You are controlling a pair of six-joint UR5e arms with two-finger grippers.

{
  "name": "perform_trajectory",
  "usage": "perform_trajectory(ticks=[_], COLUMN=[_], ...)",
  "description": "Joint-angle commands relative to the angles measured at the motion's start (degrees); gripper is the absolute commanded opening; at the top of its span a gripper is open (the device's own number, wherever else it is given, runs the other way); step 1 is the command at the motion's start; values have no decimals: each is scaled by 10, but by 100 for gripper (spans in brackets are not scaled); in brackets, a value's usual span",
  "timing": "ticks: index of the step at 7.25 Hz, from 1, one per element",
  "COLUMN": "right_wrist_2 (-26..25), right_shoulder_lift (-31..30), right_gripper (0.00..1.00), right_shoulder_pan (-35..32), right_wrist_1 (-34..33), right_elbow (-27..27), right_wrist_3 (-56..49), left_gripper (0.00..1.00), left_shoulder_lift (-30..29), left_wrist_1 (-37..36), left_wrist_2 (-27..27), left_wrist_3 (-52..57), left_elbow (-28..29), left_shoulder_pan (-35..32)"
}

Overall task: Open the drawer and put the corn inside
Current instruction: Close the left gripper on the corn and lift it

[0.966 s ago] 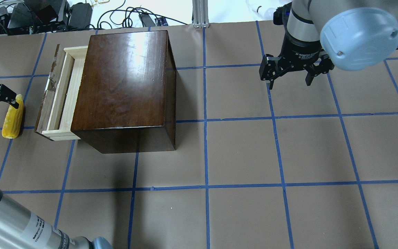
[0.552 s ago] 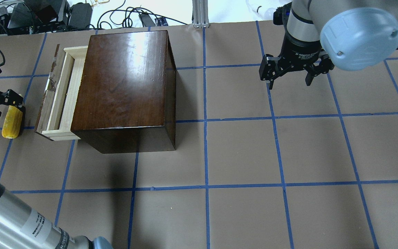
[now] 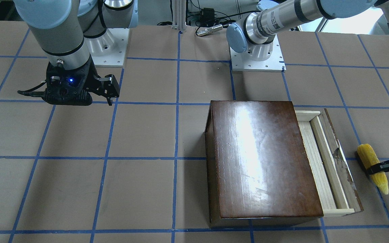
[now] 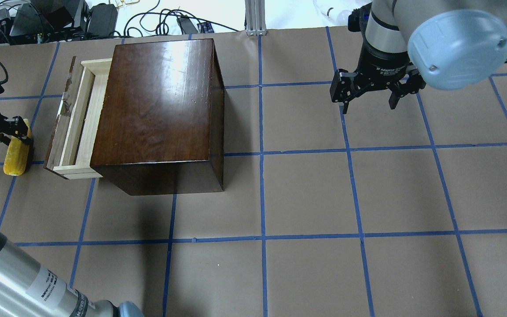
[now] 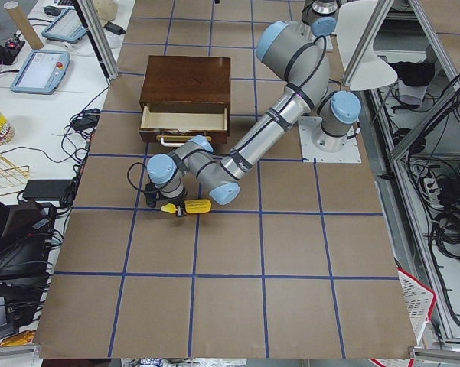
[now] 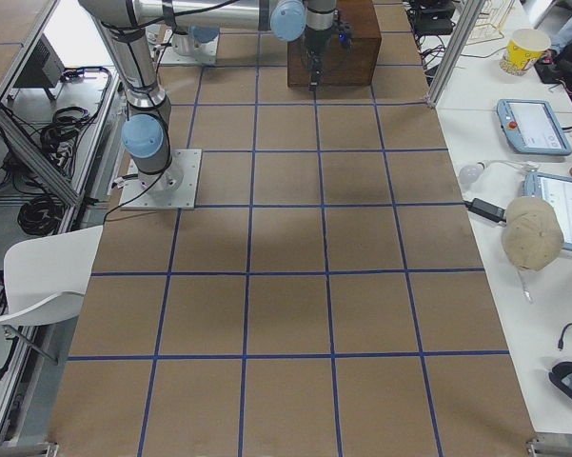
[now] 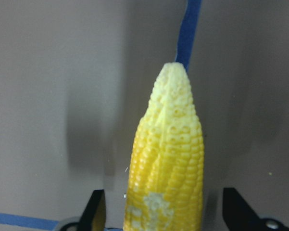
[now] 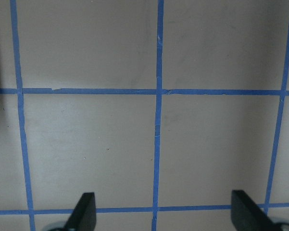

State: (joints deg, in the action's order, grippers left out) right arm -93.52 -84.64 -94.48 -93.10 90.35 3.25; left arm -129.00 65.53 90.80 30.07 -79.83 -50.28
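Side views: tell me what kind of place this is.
Most likely a robotics lab. Two robot arms are bolted to a table gridded with blue tape, and the benches beside it hold control tablets and loose cables.

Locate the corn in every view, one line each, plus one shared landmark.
Exterior front-facing: corn at the far right edge, mid-height.
Overhead exterior: far left edge.
Exterior left: left of centre.
Exterior right: not visible.
Left wrist-mounted: centre, pale tip upward.
Right wrist-mounted: not in it.
Landmark: the open drawer, its front facing the corn.
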Motion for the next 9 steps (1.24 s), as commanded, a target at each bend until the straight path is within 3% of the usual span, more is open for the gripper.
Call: perform_trajectory(ticks=[1,2,5,9], right_wrist_2=[0,0,1,1], right_shoulder_lift=[0,0,0,0], right_gripper=[100,100,100,100], right_shoulder_pan=[0,0,0,0], right_wrist_1=[-1,0,0,0], right_elbow=[0,0,0,0], right_wrist_3=[0,0,0,0], left_gripper=[0,0,0,0], left_shoulder_lift=[20,34,91,146], left_wrist_1=[5,33,230,325], left_wrist_2=[-5,-19,-24,-60], left_wrist_3=[4,6,6,-54], left_elbow=[15,40,144,180], left_shoulder_pan=[-9,-20,-65,-133])
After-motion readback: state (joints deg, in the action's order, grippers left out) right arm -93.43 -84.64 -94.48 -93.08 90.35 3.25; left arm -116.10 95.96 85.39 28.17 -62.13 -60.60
